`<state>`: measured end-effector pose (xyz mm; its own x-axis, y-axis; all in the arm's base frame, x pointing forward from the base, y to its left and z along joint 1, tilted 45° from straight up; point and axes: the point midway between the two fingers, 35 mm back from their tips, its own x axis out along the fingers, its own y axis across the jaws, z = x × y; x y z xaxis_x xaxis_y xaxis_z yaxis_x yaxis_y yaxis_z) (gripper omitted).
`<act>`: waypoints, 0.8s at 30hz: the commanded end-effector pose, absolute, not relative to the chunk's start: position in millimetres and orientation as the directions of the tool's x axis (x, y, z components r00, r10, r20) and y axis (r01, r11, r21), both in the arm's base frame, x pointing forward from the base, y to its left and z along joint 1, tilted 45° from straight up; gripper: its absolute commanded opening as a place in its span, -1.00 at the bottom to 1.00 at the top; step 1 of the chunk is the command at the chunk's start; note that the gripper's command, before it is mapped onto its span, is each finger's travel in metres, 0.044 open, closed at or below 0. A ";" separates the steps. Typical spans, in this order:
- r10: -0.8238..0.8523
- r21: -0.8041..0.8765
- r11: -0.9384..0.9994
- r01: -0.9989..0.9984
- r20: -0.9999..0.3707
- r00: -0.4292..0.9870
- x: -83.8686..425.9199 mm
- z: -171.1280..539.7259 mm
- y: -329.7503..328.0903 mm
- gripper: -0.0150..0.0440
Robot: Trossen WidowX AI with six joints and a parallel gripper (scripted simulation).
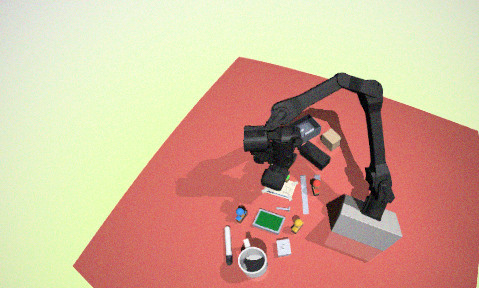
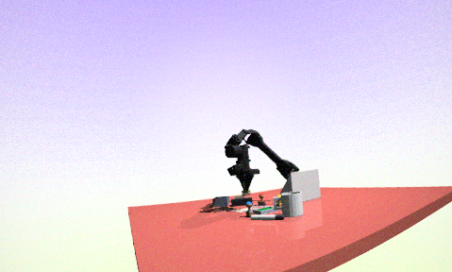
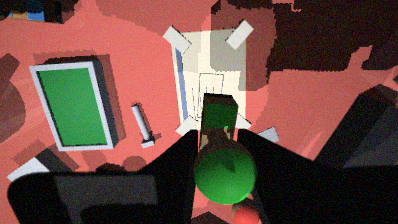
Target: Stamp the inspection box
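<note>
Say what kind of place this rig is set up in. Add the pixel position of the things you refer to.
Probably an inspection or marking bench: a green ink pad (image 1: 269, 221) (image 3: 75, 107), a card (image 1: 287, 190) (image 3: 192, 55) taped at its corners, and a green-knobbed stamp (image 3: 225, 175) in the gripper (image 3: 217, 136). The room itself can't be told.

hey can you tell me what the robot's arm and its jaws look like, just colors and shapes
The arm is dark, nearly black, with long straight links and chunky rounded joints. Its jaws are black too, broad and blocky, with a greyer panel on one side in the wrist view. I can't make out any cables or markings.
</note>
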<state>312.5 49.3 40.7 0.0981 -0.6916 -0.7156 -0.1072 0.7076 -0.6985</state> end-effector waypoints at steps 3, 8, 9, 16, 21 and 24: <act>-0.695 -0.702 0.701 -0.126 -0.712 0.098 310.7 40.1 46.9 -0.49; -0.695 -0.701 0.701 -0.127 -0.713 0.098 311.3 37.6 44.8 -0.49; -0.695 -0.701 0.702 -0.127 -0.713 0.098 311.5 37.1 44.3 -0.49; -0.694 -0.701 0.702 -0.127 -0.713 0.098 312.3 33.7 41.3 -0.49; -0.694 -0.701 0.702 -0.127 -0.713 0.099 312.8 31.2 39.0 -0.49; -0.694 -0.701 0.702 -0.127 -0.713 0.099 313.1 29.8 37.7 -0.49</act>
<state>313.6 39.4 31.3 0.0987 -0.6913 -0.7158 -0.1192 0.7060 -0.6982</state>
